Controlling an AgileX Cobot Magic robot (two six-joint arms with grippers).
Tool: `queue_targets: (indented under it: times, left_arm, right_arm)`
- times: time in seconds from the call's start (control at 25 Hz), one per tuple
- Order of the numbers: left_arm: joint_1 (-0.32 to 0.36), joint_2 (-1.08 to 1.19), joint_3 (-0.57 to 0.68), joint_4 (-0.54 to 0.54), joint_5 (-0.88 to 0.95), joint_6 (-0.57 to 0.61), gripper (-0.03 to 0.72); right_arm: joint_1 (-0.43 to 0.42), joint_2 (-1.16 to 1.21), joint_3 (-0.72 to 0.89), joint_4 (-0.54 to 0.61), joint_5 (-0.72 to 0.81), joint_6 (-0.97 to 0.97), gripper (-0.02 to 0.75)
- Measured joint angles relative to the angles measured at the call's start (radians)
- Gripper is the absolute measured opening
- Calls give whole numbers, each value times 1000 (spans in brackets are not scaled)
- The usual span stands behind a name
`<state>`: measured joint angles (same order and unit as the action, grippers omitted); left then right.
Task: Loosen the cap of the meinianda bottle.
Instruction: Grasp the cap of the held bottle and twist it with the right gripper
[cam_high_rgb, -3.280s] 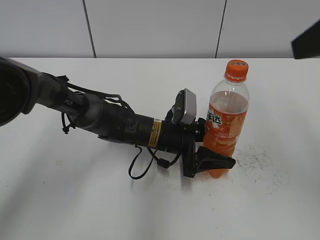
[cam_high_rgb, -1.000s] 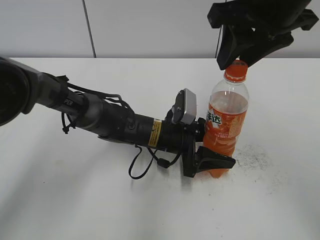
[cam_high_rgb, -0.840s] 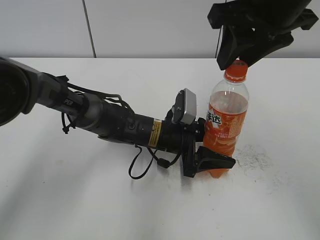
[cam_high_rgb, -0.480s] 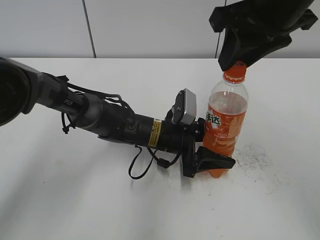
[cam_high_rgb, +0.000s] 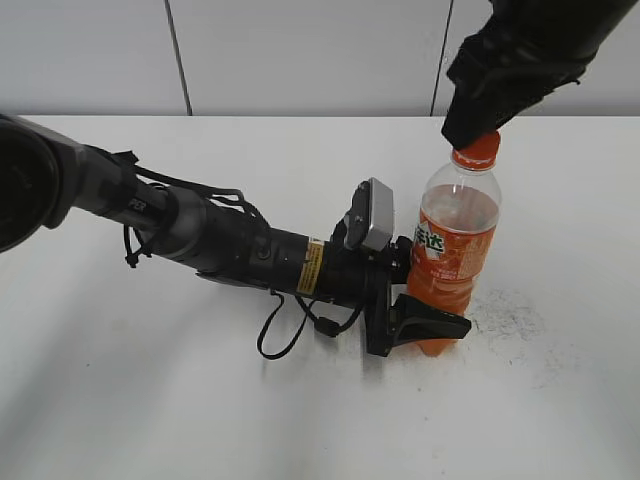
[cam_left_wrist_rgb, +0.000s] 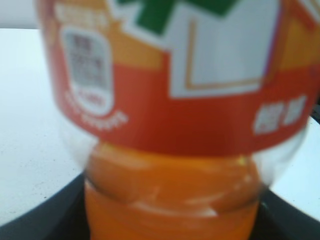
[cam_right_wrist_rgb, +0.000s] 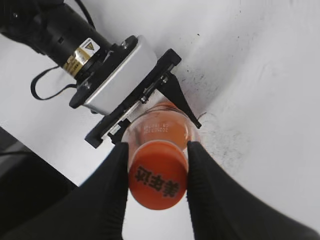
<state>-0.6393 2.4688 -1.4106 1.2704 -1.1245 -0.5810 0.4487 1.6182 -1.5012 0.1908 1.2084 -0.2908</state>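
The meinianda bottle (cam_high_rgb: 455, 255), capped (cam_right_wrist_rgb: 158, 174), holds orange drink.

At the right of centre, the meinianda bottle (cam_high_rgb: 455, 262) stood on the white table (cam_high_rgb: 150, 400), leaning slightly toward the upper right. The left gripper (cam_high_rgb: 420, 300), reaching in from the left edge of the frame, clamped the lower part of the bottle, one black finger (cam_high_rgb: 432, 325) crossing in front of its base. From the upper right corner the right gripper (cam_high_rgb: 478, 125) came down over the cap (cam_high_rgb: 477, 150), covering its top so only the lower orange rim showed. Dark speckles (cam_high_rgb: 510, 320) marked the table right of the bottle.
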Motion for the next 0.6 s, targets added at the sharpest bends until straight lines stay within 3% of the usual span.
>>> queue_targets:
  times: [0.32, 0.6]
  left_arm:
    - [0, 0, 0, -1, 2, 1, 515]
    - [0, 0, 0, -3, 3, -1, 515]
  right_arm:
    - [-2, -3, 1, 1, 1, -338, 258]
    - [-2, -7, 1, 0, 1, -387, 257]
